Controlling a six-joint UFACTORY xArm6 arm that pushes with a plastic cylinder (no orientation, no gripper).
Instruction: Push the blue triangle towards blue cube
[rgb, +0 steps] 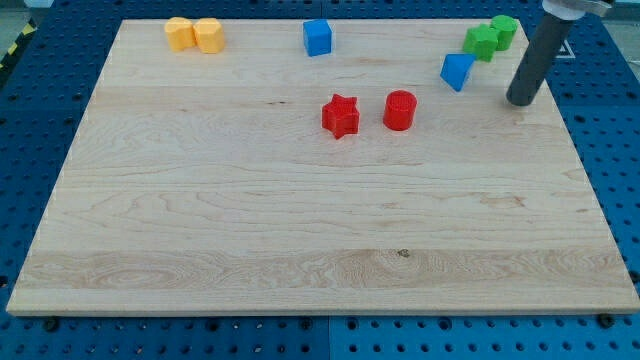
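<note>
Tip side: my tip (520, 101) stands just right of the blue triangular block (457, 71).
Path: bare wooden surface (300, 220) lies between it and the blue cube block (317, 37).
Obstacle: two green blocks (490, 37) crowd its upper right.

You're looking at a lab or workshop bench: a pale wooden board (320, 200) rests on a blue perforated metal table (40, 90), with hazard striping (12, 50) at 10 o'clock.

No readable text, labels, brands or numbers anywhere in the camera view. Nothing printed on the wooden board (300, 200), none on the blocks, none on the rod. Sign-like markings: a white triangle outline on the blue table, and a bit of yellow-black hazard striping (12, 50) at the view's top-left edge, no lettering on it.
</note>
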